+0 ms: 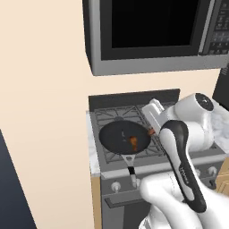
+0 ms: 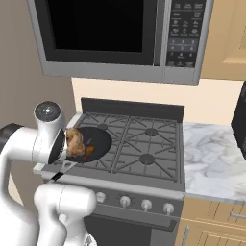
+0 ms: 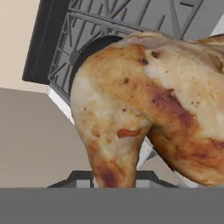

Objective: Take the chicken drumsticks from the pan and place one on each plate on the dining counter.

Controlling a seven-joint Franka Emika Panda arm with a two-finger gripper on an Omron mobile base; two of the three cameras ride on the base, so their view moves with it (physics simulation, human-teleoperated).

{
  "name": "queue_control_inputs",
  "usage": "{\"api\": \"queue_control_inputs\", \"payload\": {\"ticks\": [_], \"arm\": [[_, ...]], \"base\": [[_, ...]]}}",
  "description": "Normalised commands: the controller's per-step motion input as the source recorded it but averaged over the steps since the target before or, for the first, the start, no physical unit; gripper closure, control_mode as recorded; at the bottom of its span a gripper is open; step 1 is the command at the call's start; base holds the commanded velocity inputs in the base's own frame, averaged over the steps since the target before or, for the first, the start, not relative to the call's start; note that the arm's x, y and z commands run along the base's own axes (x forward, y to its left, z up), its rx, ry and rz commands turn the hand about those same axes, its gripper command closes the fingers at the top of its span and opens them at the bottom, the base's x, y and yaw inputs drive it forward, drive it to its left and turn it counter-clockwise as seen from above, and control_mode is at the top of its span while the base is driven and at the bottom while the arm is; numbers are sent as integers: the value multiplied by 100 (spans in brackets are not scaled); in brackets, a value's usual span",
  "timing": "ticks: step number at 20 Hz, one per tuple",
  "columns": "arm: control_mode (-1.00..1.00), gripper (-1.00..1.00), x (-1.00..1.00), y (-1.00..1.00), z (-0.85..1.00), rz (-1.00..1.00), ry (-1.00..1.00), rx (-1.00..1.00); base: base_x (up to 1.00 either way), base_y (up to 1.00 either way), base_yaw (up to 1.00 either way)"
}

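Gripping one drumstick [image 3: 144, 113], claw [image 3: 114, 181] clenched at bottom centre of hand view, lifted above pan [image 1: 117, 134]. Beyond, small orange piece [image 1: 133, 142] lying in pan, centre of left base view, on stove [image 2: 144, 144].

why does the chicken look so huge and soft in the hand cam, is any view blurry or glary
Hand view: the drumstick sits right at the lens, so it looms large and its texture looks smeared. Left base view: soft and low in detail, flat even light, and the piece in the pan is just an orange speck. Right base view: sharper, no glare on the stove; the held piece looks small.
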Motion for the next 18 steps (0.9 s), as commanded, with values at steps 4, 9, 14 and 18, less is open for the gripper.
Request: {"api": "queue_control_inputs", "payload": {"ticks": [4,9,14,18], "arm": [[100,100,-26,-11,4,-1,6,4],[100,100,0,0,0,0,0,0],[100,100,0,0,0,0,0,0],[100,100,0,0,0,0,0,0]], "base": [[-11,-4,-1],[-50,-22,-17],[-49,-32,-28],[-47,-50,-48]]}}
